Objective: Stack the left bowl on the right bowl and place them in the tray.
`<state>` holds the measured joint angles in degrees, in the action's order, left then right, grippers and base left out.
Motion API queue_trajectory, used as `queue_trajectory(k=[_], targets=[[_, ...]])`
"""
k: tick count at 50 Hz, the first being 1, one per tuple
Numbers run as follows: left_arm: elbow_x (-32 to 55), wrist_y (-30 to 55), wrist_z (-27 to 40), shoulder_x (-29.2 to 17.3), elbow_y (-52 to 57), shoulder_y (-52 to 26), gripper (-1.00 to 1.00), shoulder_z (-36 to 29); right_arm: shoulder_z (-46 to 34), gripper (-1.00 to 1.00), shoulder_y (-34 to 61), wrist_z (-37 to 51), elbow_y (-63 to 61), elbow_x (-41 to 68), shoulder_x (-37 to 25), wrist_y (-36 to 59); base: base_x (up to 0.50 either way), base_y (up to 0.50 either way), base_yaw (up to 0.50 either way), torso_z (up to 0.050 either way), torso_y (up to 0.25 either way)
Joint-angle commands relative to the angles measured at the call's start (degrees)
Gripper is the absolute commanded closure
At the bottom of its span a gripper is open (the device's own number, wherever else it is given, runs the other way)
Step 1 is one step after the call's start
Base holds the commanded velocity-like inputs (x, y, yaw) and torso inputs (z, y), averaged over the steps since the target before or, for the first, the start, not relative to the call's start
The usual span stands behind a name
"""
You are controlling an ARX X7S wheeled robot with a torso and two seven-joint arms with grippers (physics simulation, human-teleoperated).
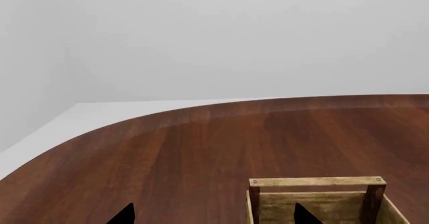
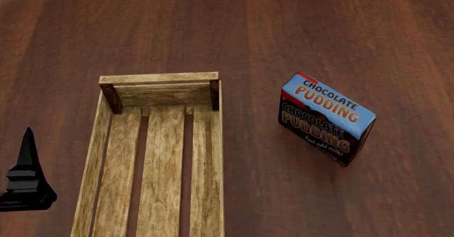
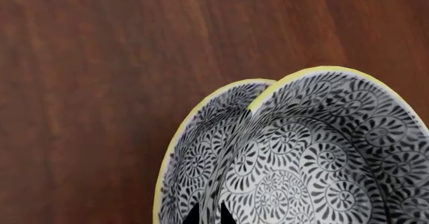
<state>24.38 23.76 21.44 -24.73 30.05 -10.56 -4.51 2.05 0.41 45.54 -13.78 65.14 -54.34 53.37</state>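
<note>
My right jaws (image 3: 208,215) show only as two dark tips set close together, one on each side of a bowl wall, so they are clenched on the nested bowls. There are two bowls: the inner bowl (image 3: 322,174) sits inside the outer bowl (image 3: 194,153), both with a black-and-white floral pattern and a yellow rim. They are tilted up on edge before my right wrist camera, above bare brown wood. From the head camera I cannot see the bowls or my right arm at all.

My left jaws (image 1: 214,215) show as two dark tips well apart with nothing between them, so they are released. In the left wrist view the end wall of the tray (image 1: 315,183) lies just beyond them, one tip in front of its inner face and the other over open wood beside it. From the head camera, one dark part of my left gripper (image 2: 27,178) stands just beside the tray's (image 2: 159,78) long left side, apart from it.

There is one tray, a shallow crate of pale wood with a slatted bottom and darker corner posts, lying flat on the tabletop (image 2: 319,30) with nothing in it. One pudding box (image 2: 326,117), blue and brown, stands tilted to the right of the tray, well apart from it.
</note>
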Motion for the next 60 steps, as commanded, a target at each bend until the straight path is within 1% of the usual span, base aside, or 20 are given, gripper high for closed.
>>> queue_trajectory(k=[1, 2, 18, 24, 39, 60], targets=[[-0.1, -0.1, 0.2, -0.1, -0.2, 0.0, -1.0, -0.3, 0.1, 1.0, -0.1, -1.0, 0.4, -2.4, 0.3, -1.1, 0.0, 0.0, 0.0, 0.0, 0.0], [-0.1, 0.0, 0.2, -0.1, -0.1, 0.0, -1.0, -0.3, 0.1, -1.0, 0.0, -0.8, 0.4, -2.5, 0.3, -1.1, 0.0, 0.0, 0.0, 0.0, 0.01], [0.5, 0.1, 0.4, -0.3, 0.3, 0.0, -1.0, -0.1, 1.3, -1.0, -0.8, -0.5, -0.3, -1.6, 0.1, -1.4, 0.0, 0.0, 0.0, 0.0, 0.0], [0.4, -0.1, 0.4, -0.3, 0.1, 0.0, -1.0, -0.2, 2.8, -1.0, -2.1, -0.4, -1.1, -0.9, -0.4, -1.7, 0.0, 0.0, 0.0, 0.0, 0.0], [1.3, 0.1, 0.6, -0.7, 1.0, 0.3, -1.0, 0.4, 7.6, -1.0, -3.5, 3.2, -6.8, 3.7, -2.8, 0.0, 0.0, 0.0, 0.0, 0.0, 0.0], [1.3, -0.2, 0.8, -0.7, 0.4, 0.1, -1.0, 0.2, 0.6, -1.0, 3.9, 0.7, -2.8, 2.0, -0.9, 1.9, 0.0, 0.0, 0.0, 0.0, 0.0]])
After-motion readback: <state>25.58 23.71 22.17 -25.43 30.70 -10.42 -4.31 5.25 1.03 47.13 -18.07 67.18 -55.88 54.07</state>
